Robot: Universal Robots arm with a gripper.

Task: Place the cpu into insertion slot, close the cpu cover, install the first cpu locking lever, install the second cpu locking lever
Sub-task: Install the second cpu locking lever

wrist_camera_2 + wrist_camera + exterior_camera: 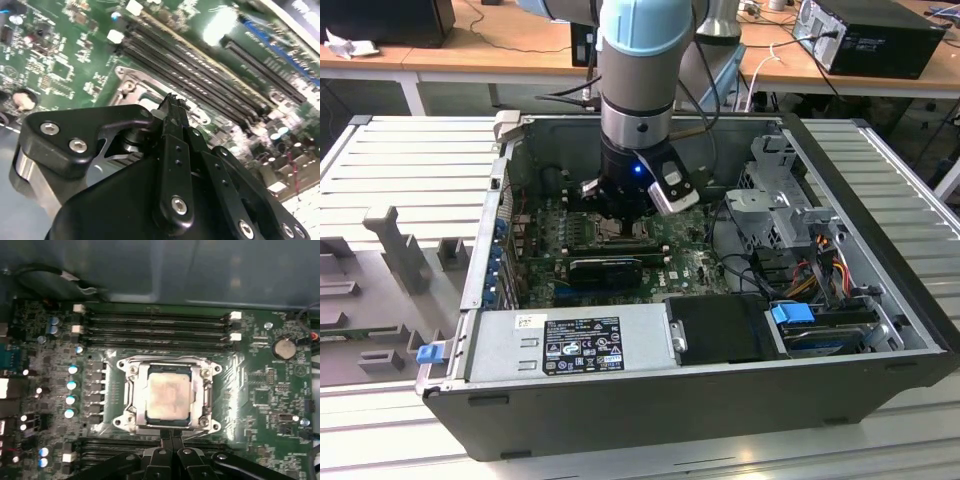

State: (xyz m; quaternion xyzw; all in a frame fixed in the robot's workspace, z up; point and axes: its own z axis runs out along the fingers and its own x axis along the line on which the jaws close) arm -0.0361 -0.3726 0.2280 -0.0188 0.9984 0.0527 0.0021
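With the cpu (169,399) seated under the cpu cover (170,365) | gripper (171,432) fingers together, holding nothing, at cover's edge.

The desk (410,150) under the open case is made of grey ribbed metal. Behind it stands a wooden table (450,60) with white legs, carrying cables (510,25) and a black computer (880,35). Grey foam holders (390,260) lie at the exterior view's left.
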